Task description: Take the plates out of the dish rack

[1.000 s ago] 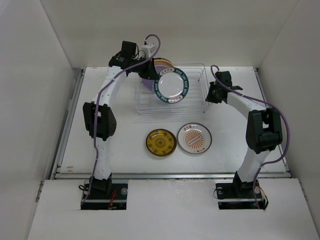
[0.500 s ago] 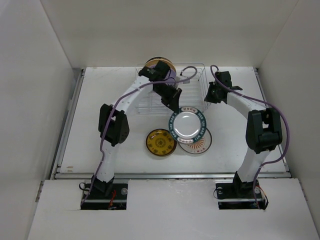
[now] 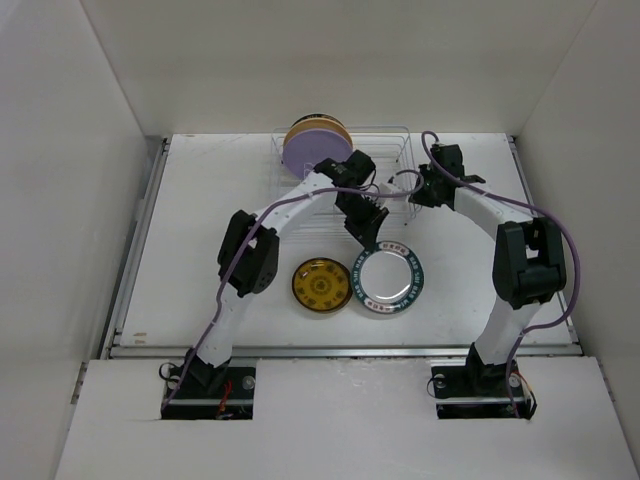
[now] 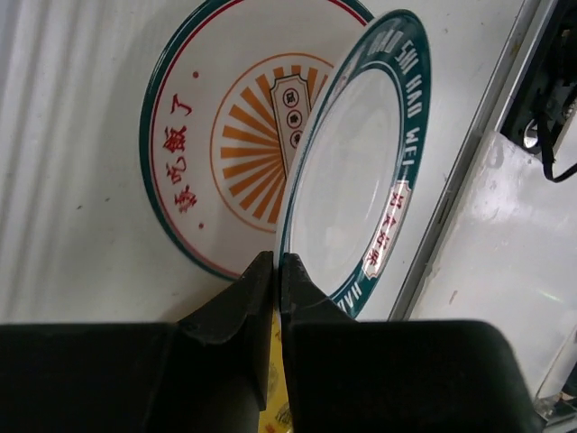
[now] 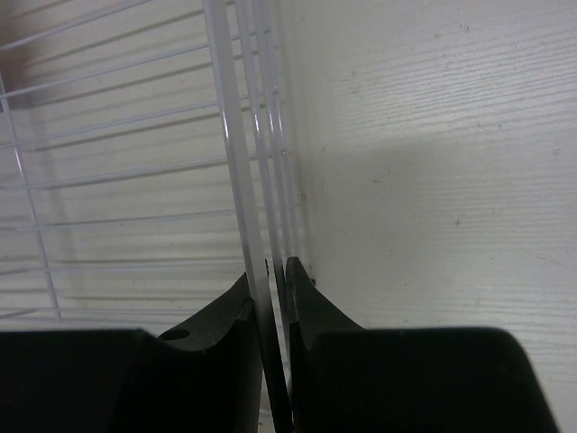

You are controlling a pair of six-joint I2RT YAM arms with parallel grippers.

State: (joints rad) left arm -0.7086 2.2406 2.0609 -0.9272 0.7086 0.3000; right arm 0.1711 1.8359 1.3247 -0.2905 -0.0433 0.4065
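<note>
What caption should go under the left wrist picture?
Left claw pinches the teal-rimmed plate, tilted over the sunburst plate.

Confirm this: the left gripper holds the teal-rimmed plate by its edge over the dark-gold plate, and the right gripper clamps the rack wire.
Wrong plate underneath. The left gripper holds the teal-rimmed plate by its edge over the orange sunburst plate, as the left wrist view shows; the dark-gold plate lies beside it. The right gripper clamps the dish rack wire.
</note>
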